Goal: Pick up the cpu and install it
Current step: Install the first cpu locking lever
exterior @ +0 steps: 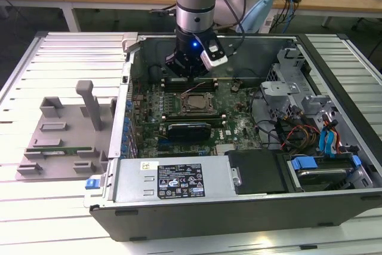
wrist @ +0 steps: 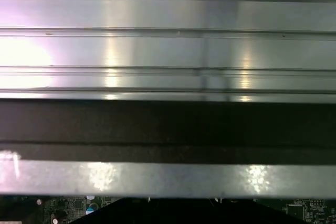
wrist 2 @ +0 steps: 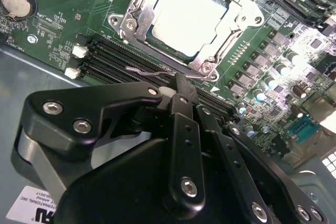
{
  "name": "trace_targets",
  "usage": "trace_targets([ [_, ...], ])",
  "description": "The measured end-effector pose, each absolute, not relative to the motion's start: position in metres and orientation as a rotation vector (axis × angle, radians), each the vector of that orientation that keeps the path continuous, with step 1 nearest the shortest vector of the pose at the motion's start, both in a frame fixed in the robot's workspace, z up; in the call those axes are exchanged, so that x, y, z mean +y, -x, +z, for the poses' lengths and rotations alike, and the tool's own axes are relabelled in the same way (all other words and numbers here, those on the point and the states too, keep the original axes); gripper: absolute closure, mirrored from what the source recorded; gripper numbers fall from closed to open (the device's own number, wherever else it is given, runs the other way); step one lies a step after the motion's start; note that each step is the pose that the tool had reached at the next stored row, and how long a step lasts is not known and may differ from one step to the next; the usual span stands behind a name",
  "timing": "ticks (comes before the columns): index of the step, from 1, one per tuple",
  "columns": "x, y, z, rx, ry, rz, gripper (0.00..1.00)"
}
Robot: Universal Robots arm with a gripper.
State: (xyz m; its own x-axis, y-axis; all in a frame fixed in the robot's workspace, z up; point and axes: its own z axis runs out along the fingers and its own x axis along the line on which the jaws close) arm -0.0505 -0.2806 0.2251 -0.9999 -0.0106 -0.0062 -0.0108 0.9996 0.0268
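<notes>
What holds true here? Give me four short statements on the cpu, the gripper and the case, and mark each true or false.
1. The cpu lies in its socket on the motherboard. True.
2. The gripper carries the cpu in the air. False: the cpu sits in the socket, and the gripper is beside it.
3. A side panel covers the computer case. False: the case is open, and the motherboard is exposed.
4. A grey tray lies outside the case, at the exterior view's left. True.
</notes>
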Motion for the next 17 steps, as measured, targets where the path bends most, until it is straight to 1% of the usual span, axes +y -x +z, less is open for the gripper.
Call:
trace_targets([
  [17, -0.281, 0.036, 0.209, 3.135, 0.017, 0.042, 0.89],
])
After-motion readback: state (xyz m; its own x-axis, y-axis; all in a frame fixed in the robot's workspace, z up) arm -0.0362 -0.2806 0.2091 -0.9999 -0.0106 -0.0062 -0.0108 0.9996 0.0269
